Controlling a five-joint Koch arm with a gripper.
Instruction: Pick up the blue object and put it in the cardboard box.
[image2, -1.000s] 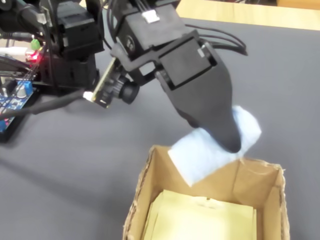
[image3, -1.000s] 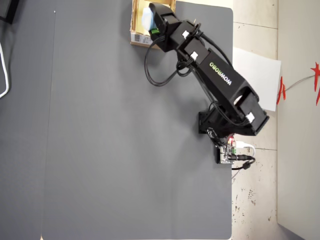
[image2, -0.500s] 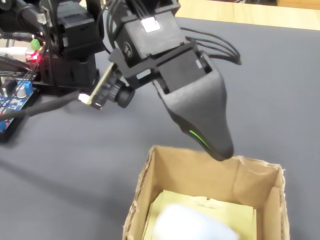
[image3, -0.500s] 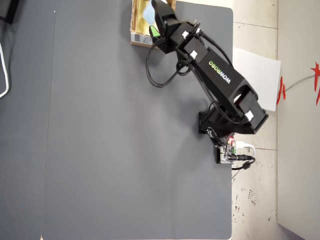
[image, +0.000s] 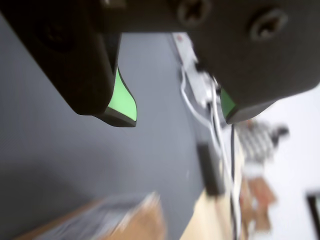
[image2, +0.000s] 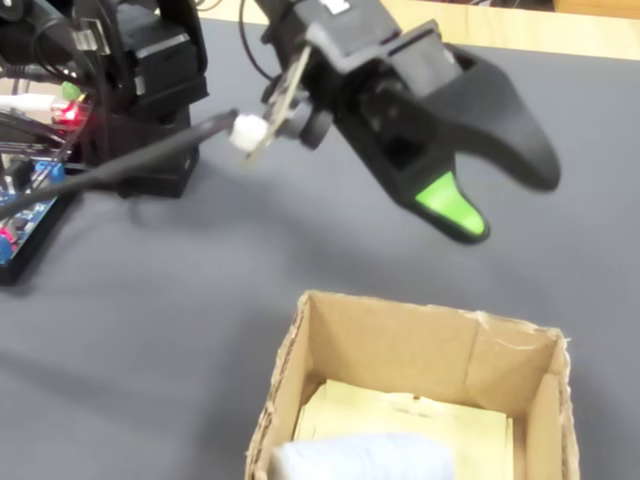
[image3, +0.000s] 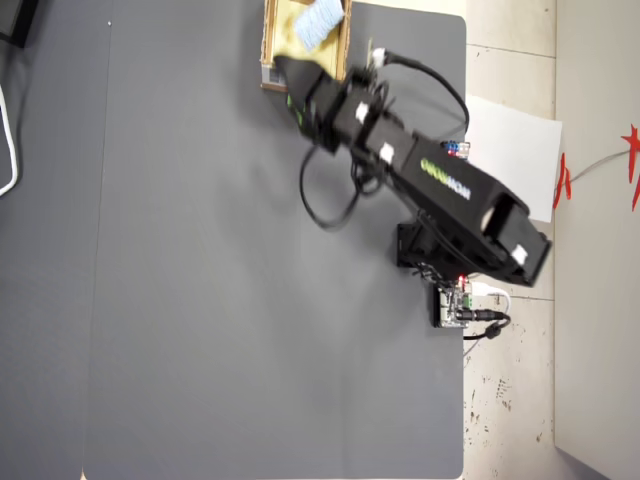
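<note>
1. Nearest in the fixed view: the blue object (image2: 365, 459) lies inside the cardboard box (image2: 385, 345), on the pale lining, partly cut off by the bottom edge of the frame. In the overhead view it is a pale patch inside the box at the top edge of the worktop.
2. The box stands upright with its top open, walls a bit ragged. In the overhead view a white label shows on its outer side facing the arm.
3. Behind the box and above it, the gripper (image2: 505, 205) is released and holds nothing. Two jaws are spread apart, one with a green pad, clear of the box rim. The wrist view agrees: green-lined tips apart, only grey worktop (image2: 150, 300) and white cables in view between them.
4. Task looks done, judging from the block sitting in the box and the gripper being empty.
5. Handling guess: the block looks soft, light and spongy, with rounded corners. It should squash under the jaws rather than slip, and is not fragile. If regrasped, take it across the short sides near the middle. The box walls are close, so come down from above.
6. Farther back: the arm base (image2: 140, 100) with cables, and a circuit board (image2: 25, 215) with a red light at the left edge of the fixed view.
</note>
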